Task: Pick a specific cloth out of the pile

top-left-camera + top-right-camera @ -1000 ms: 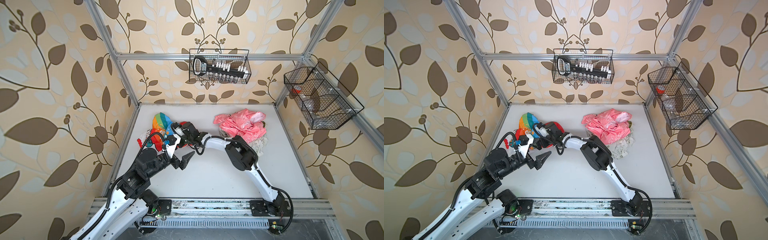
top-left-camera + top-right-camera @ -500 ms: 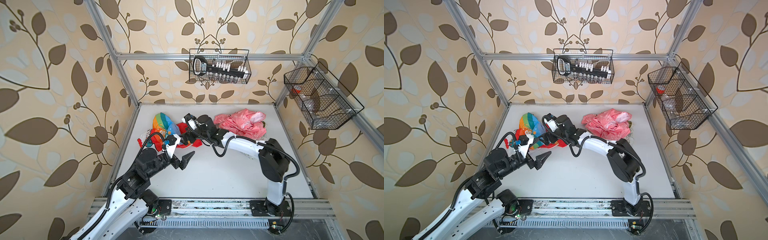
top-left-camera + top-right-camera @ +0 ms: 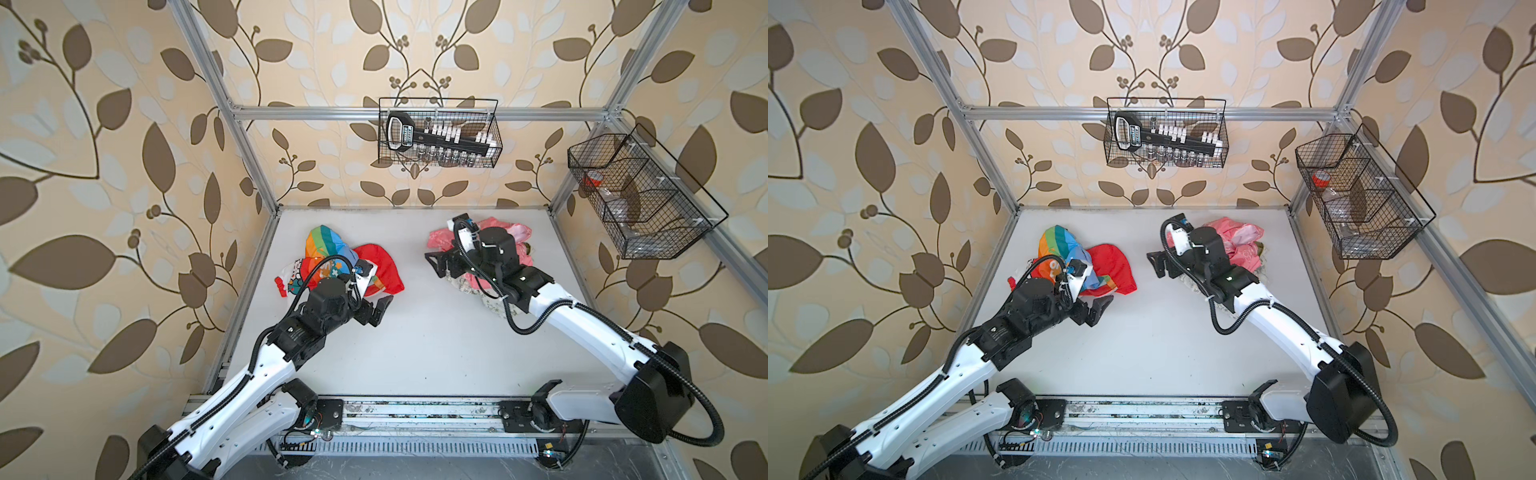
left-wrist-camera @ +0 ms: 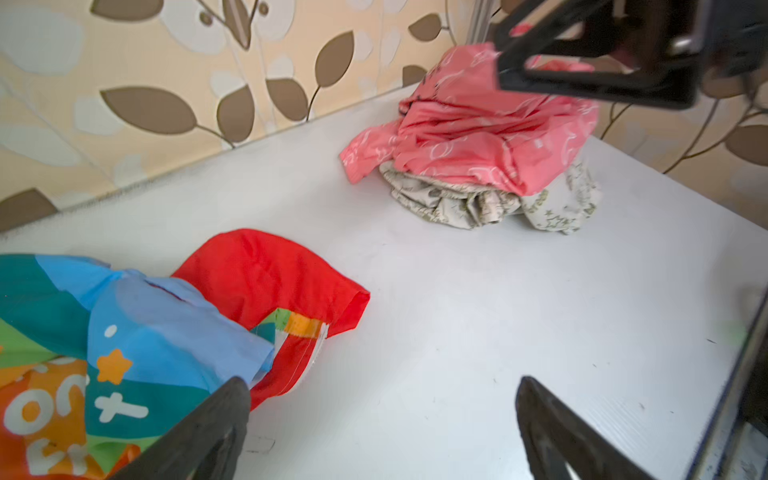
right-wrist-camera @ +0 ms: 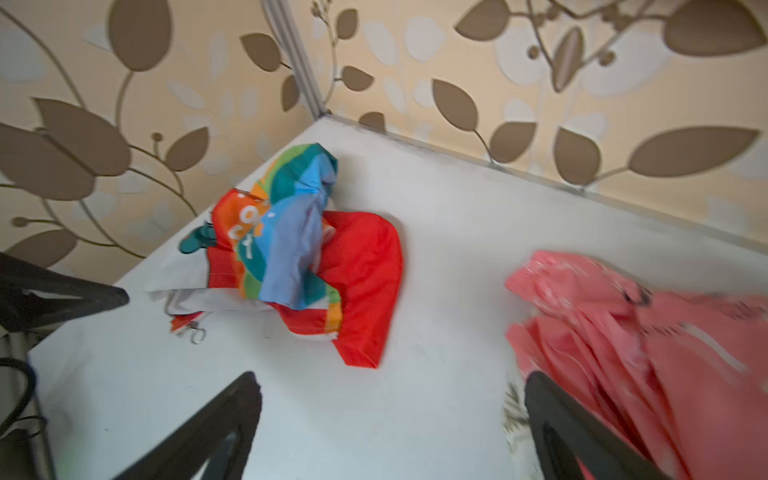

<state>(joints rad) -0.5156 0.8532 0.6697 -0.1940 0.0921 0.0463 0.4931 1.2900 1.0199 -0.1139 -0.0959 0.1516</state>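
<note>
Item: the cloth [image 3: 376, 270] [image 3: 1115, 270], rainbow-striped with light blue patches and a plain red area, crumpled at the far left of the white table [image 3: 415, 357], well apart from the pile [image 3: 521, 230] [image 4: 478, 141] at far right. Left gripper [image 3: 379, 311] [image 4: 382, 390]: jaws spread, empty, just beside the cloth's red edge. Right gripper [image 3: 434, 264] [image 5: 386, 386]: jaws wide apart, empty, at the pile's left side, above bare table.

The counter [image 3: 419, 336] lies free between the cloth [image 3: 382, 270] and the pile [image 3: 522, 231]; the right pincer [image 3: 439, 266] stands before the pile's inner side.
</note>
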